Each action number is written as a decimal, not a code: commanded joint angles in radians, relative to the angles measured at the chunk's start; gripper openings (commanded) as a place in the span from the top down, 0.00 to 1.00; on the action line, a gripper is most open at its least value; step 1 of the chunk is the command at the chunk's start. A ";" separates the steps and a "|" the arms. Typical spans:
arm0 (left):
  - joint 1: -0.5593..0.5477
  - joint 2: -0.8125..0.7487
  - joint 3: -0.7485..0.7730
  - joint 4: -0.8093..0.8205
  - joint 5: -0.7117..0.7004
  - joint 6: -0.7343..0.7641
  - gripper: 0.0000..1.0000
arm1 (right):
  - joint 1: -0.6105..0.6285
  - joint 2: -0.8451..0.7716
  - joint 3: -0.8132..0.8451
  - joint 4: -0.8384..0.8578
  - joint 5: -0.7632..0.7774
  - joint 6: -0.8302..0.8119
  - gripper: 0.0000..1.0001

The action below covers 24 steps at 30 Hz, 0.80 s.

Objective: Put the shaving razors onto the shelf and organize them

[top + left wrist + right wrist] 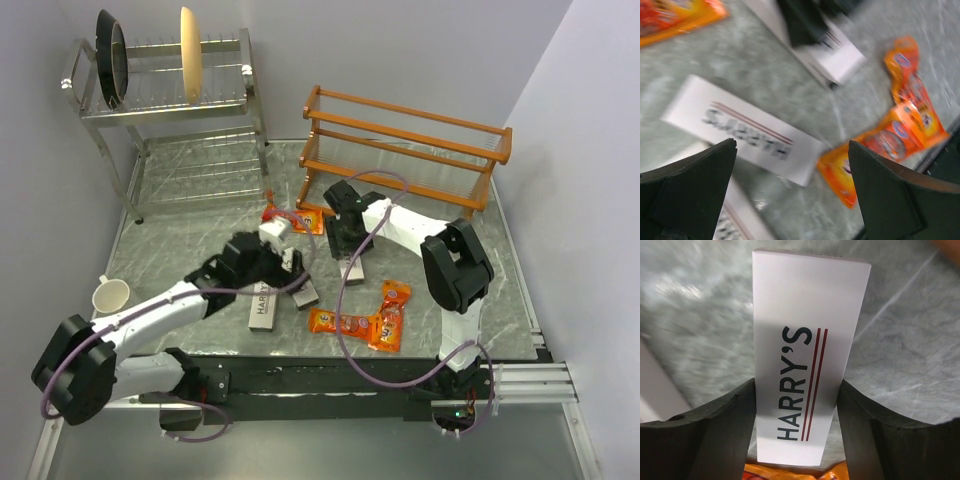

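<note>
Grips one pale HARRY'S box (810, 315) with the right pincer (797, 385), pads (730, 430) pressed on both long sides, near mid-length. Sits flat on the marbled bench (900, 340), in front of the shelf (405, 140) and apart from it. Holds the left pincer (791, 145) released, spread wide above a second box (747, 132), touching nothing. Elsewhere on the bench: a third box (265, 305) and three orange packs (392, 315), scattered; no razor on the shelf rails yet. Most likely to go wrong on the lift: though gripped near its centre, may droop or swivel between the pads, or slide out along the smooth card sides under a light squeeze. Could also drag the orange pack (790, 472) showing just past the near end of the held box. Crowded in the middle, too: with both arms close together, risks a knock between wrists or a nudge to the neighbouring boxes on a careless rise. At the shelf, only thin rails with gaps between: set down askew, could tip through or hang off an edge.
</note>
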<state>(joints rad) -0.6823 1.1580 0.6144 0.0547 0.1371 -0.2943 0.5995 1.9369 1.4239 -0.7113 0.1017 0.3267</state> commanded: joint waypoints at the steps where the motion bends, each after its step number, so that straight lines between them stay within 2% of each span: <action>1: -0.170 0.009 -0.031 0.120 -0.178 -0.052 0.00 | -0.014 0.031 0.089 0.006 -0.014 0.069 0.39; 2: -0.184 0.017 -0.030 0.135 -0.198 -0.055 0.01 | -0.014 0.046 0.098 0.009 -0.013 0.081 0.36; 3: -0.197 0.023 -0.028 0.148 -0.218 -0.057 0.01 | -0.014 0.053 0.099 0.012 -0.016 0.098 0.25; 5: -0.232 0.060 -0.027 0.189 -0.264 -0.052 0.01 | -0.014 0.051 0.093 0.009 -0.017 0.109 0.16; 6: -0.244 0.074 -0.019 0.203 -0.278 -0.048 0.01 | -0.012 0.044 0.086 0.007 -0.016 0.113 0.07; 8: -0.275 0.112 -0.012 0.247 -0.321 -0.045 0.00 | -0.015 0.001 0.060 0.004 -0.010 0.115 0.00; 12: -0.310 0.169 0.040 0.263 -0.379 -0.052 0.02 | -0.043 -0.154 0.004 -0.002 0.055 0.092 0.00; 15: -0.329 0.235 0.106 0.217 -0.419 -0.100 0.05 | -0.131 -0.311 -0.063 -0.013 0.072 0.059 0.00; 19: -0.356 0.321 0.185 0.197 -0.442 -0.129 0.06 | -0.246 -0.510 -0.166 -0.019 0.026 -0.017 0.00; 24: -0.368 0.452 0.289 0.154 -0.481 -0.183 0.09 | -0.277 -0.722 -0.249 0.024 0.030 -0.067 0.00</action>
<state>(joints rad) -1.0389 1.5291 0.8082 0.2352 -0.2821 -0.4114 0.3202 1.3315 1.2293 -0.7063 0.1383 0.3229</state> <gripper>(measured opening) 0.924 0.999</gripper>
